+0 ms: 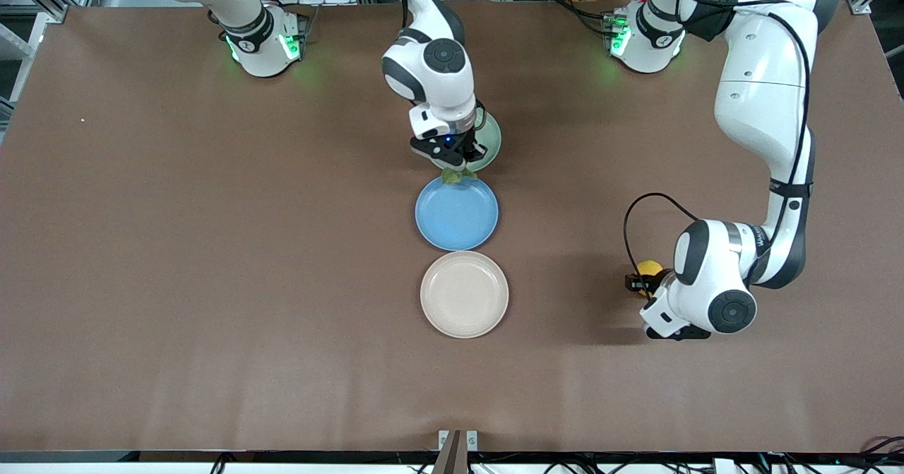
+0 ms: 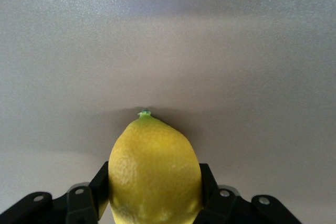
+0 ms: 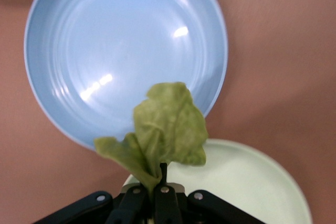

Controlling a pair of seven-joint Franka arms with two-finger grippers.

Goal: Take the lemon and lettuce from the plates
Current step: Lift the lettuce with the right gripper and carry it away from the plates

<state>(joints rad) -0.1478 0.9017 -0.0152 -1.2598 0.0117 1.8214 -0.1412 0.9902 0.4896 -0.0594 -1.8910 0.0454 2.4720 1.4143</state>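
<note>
Gripping the lemon (image 2: 154, 171), the left gripper (image 1: 646, 285) hung over bare table toward the left arm's end. The right gripper (image 3: 160, 192) pinched the lettuce (image 3: 160, 129) above the mint plate (image 3: 252, 182), beside the blue plate (image 3: 126, 40).

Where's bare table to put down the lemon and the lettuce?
Wide brown tabletop lies bare toward the right arm's end, beside the round blue plate and the round beige-cream plate. The middle is crowded: three plates in a row.
</note>
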